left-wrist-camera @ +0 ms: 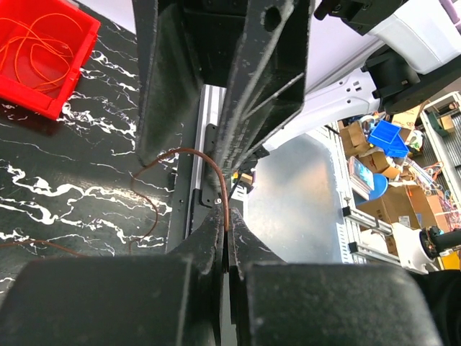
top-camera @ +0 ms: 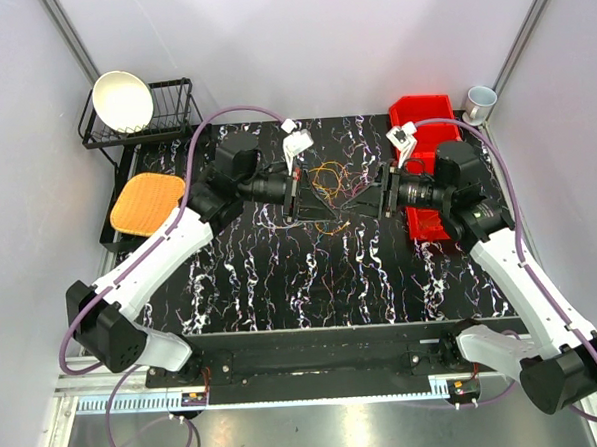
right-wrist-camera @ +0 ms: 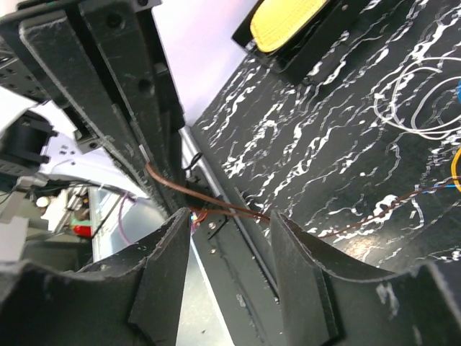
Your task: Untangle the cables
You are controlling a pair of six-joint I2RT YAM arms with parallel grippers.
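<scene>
The cables (top-camera: 328, 180) lie in loose loops mid-mat (top-camera: 281, 274), with one reddish-brown strand (left-wrist-camera: 225, 196) running left to right between the level, facing arms. The left gripper (top-camera: 295, 196) pinches this strand. The right gripper (top-camera: 375, 196) stands parted around it. The red bin (left-wrist-camera: 32, 97) at far right holds orange loops (left-wrist-camera: 29, 47).

Pale walls (top-camera: 299, 43) enclose a black white-veined table (top-camera: 282, 284)
</scene>
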